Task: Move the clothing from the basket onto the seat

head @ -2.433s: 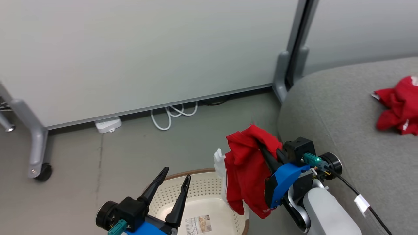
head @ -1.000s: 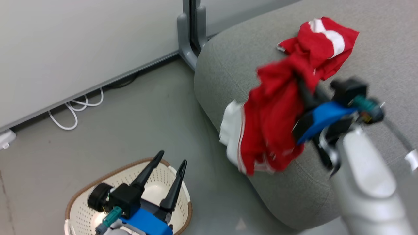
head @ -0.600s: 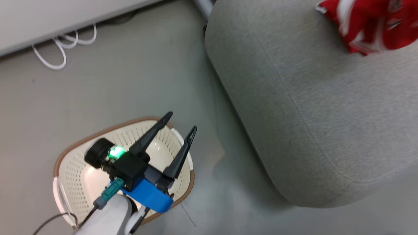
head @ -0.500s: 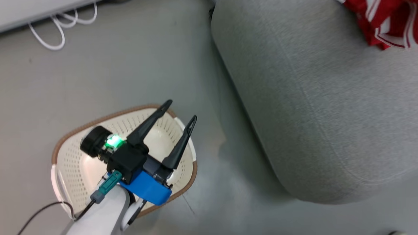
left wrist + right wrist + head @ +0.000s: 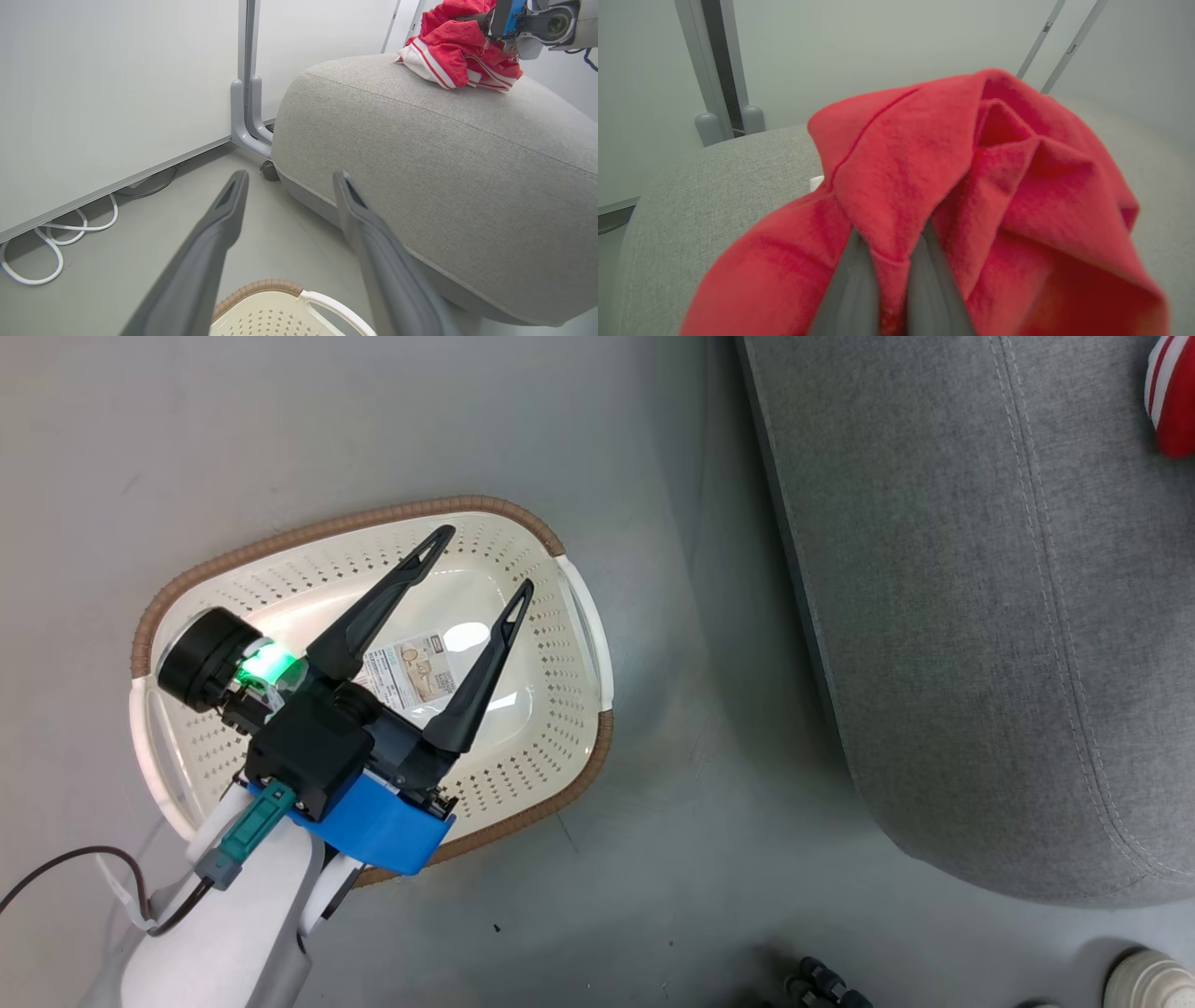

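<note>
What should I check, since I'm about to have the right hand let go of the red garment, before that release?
1. Red garment over the seat: ok, its lower folds rest on the cushion top.
2. Right hand grip: ok, shut on the fabric.
3. Basket emptied: ok, there is a label on its floor and no clothing.
4. Left hand out of the way: ok, open above the basket, apart from the seat.
5. Other garment already placed: ok, it was lying on the seat before this one came over.
6. Surroundings: not ok, a shoe stands near the seat's corner.
</note>
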